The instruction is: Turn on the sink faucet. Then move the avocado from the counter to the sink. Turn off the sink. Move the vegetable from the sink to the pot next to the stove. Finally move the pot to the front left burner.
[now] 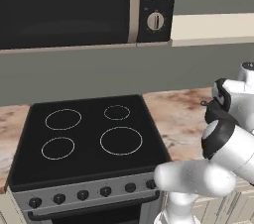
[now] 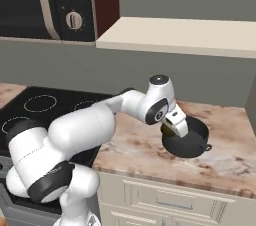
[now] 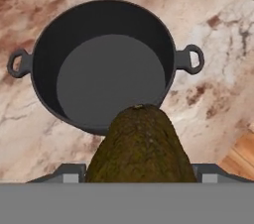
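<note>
Gripper [image 2: 171, 129] clamped on the avocado [image 3: 140, 146], hanging just above the near rim of the pot [image 3: 101, 62]. Avocado big in the hand view, its tip overlapping the pot's rim, fingers showing on either side of it. Pot bare inside, dark grey, two loop handles out to the sides, sitting on the marbled counter [image 2: 140, 147] to the right of the stove [image 1: 89, 134]. Four white rings on the black cooktop, nothing on them. Row of black knobs [image 1: 82, 195] along the steel front. Microwave [image 1: 74, 5] mounted above the stove.
</note>
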Available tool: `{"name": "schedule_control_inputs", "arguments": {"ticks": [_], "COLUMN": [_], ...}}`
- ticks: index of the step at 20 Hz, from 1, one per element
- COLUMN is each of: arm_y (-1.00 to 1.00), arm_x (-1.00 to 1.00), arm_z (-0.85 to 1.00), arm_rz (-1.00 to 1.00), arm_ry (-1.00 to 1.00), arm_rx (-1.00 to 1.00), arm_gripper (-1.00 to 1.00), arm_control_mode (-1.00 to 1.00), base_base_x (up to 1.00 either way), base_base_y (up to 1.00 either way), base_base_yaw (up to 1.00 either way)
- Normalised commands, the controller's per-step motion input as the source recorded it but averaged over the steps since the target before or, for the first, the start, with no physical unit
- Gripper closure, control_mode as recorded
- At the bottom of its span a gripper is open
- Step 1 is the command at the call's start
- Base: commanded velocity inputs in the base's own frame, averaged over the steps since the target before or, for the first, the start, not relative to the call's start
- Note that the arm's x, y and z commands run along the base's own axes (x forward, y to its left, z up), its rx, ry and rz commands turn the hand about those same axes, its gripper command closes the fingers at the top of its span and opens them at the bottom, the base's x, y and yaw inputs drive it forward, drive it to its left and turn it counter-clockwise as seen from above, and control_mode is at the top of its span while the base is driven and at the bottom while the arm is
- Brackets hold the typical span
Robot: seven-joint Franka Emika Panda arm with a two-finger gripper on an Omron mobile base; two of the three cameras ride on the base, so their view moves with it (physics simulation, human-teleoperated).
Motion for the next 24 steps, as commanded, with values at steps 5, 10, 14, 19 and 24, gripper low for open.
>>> {"name": "schedule_control_inputs", "arguments": {"ticks": [5, 10, 14, 19, 24], "arm_y": [-0.25, -0.18, -0.15, -0.16, -0.16], "arm_x": [0.45, 0.38, 0.21, 0.13, 0.08], "arm_z": [-0.10, -0.26, -0.28, -0.25, -0.26], "arm_rz": [-0.05, -0.02, -0.01, 0.00, 0.00], "arm_ry": [0.08, 0.03, 0.01, 0.02, 0.01], "arm_rx": [0.00, 0.00, 0.00, 0.04, 0.06], "arm_gripper": [1.00, 1.00, 1.00, 1.00, 1.00], "arm_control_mode": [-1.00, -1.00, -1.00, -1.00, -1.00], "base_base_x": [0.00, 0.00, 0.00, 0.00, 0.00], "base_base_y": [0.00, 0.00, 0.00, 0.00, 0.00], "base_base_yaw": [0.00, 0.00, 0.00, 0.00, 0.00]}}
